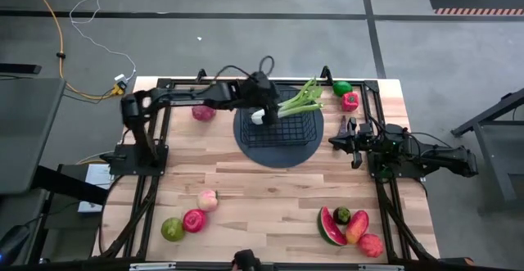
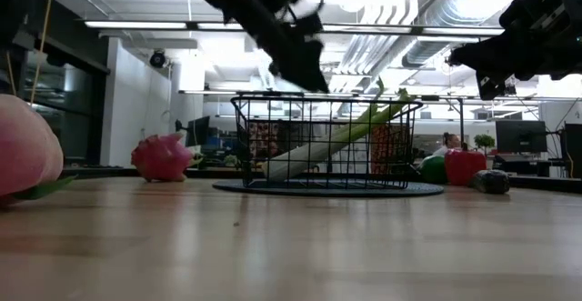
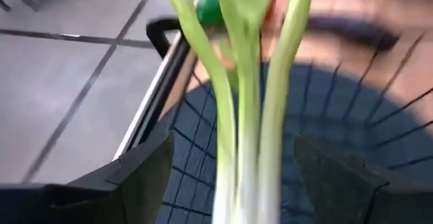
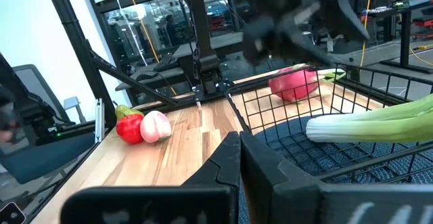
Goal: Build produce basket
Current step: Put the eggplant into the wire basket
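Our left gripper (image 1: 260,114), fingers apart, hovers above the basket, just left of its middle, over the stalk (image 1: 296,101). Right gripper (image 1: 344,140), fingers together, waits at three o'clock. We judge the stalk light, stiff; grasp mid-stem.

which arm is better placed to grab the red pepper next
Right, probably. The right pincer hangs just beside the black wire-grid basket, on the same side of the table as the small red toy pepper. The left pincer is open over the basket's far side, above the green-white leafy stalk.
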Tool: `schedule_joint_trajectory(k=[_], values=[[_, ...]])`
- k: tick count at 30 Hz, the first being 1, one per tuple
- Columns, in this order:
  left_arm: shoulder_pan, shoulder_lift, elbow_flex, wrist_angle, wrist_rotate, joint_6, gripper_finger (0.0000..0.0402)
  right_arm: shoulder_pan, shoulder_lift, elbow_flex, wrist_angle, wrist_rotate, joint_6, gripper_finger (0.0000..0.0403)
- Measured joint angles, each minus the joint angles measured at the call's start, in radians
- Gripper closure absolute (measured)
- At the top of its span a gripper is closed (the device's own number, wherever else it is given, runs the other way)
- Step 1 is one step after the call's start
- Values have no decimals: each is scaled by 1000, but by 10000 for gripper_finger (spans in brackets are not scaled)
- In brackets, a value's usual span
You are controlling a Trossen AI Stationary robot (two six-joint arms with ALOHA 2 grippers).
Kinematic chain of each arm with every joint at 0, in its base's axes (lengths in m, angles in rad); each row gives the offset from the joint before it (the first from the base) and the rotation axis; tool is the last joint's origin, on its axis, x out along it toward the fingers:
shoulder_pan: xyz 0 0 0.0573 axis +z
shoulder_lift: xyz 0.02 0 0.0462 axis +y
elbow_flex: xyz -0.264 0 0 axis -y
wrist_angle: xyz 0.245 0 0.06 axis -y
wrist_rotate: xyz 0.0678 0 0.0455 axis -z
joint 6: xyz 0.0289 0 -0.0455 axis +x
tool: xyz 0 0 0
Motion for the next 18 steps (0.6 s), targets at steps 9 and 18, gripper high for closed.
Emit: schedule_joint_trajectory(k=[9, 18], values=[[-31, -295, -117, 113, 121, -297, 112, 0, 0, 0, 0, 0, 0, 402], [-188, -682, -624, 582, 22, -465, 112, 0, 0, 0, 0, 0, 0, 402]])
